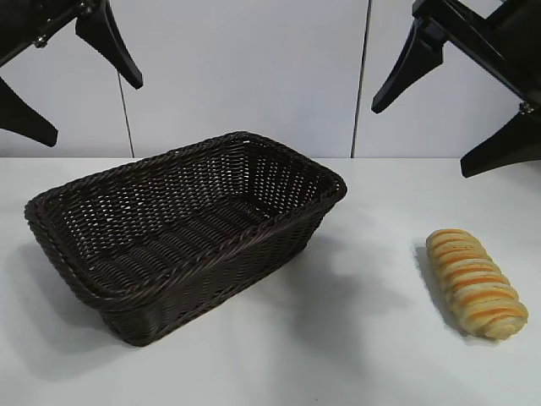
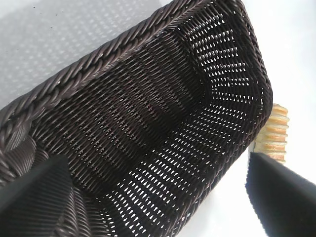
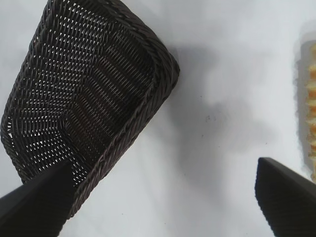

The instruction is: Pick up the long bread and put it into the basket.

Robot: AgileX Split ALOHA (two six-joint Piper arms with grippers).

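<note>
The long bread [image 1: 475, 283], pale gold with orange-brown stripes, lies on the white table at the right, apart from the basket. The dark wicker basket [image 1: 135, 167] stands left of centre with nothing inside. My left gripper [image 1: 93, 114] hangs open high above the basket's left end. My right gripper [image 1: 421, 141] hangs open high at the upper right, above the table between basket and bread. In the left wrist view the open left gripper [image 2: 157, 168] looks into the basket [image 2: 98, 69], with the bread [image 2: 275, 133] past its far end. The right wrist view shows the open right gripper [image 3: 163, 165], the basket [image 3: 148, 98] and the bread's edge [image 3: 310, 108].
A white table [image 1: 338, 355] carries both things, with bare surface between basket and bread. A pale panelled wall [image 1: 254, 68] stands behind the table.
</note>
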